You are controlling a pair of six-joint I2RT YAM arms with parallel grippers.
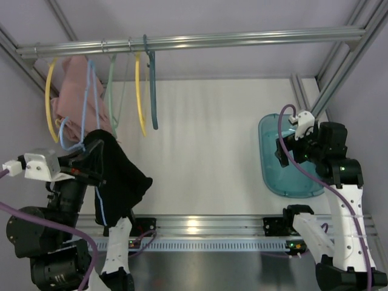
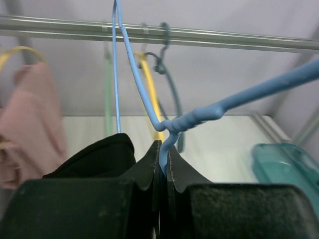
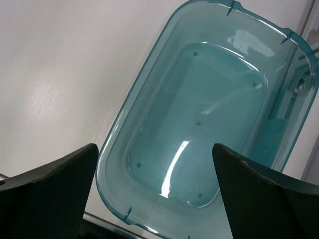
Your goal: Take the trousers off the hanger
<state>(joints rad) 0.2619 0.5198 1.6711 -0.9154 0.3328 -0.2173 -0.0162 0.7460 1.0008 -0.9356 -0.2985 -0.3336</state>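
The sky-blue hanger [image 1: 93, 91] is held up off the rail at the left. The black trousers [image 1: 121, 176] droop over its lower part. My left gripper [image 1: 86, 165] is shut on the hanger's thin wire beside the cloth. In the left wrist view the left gripper [image 2: 165, 152] pinches the blue wire just below the hanger [image 2: 195, 118] neck twist. A fold of the trousers [image 2: 99, 157] lies just left of the fingers. My right gripper [image 1: 294, 148] hovers open and empty at the right. In its own view the right gripper [image 3: 154, 149] stands wide over the tub.
A metal rail [image 1: 200, 41] spans the back, carrying a yellow hanger with a pink garment [image 1: 76, 91], a pale green hanger [image 1: 112, 91], another yellow hanger [image 1: 139, 97] and a teal-blue hanger [image 1: 151, 91]. A teal plastic tub [image 1: 291, 182] lies on the white table at the right.
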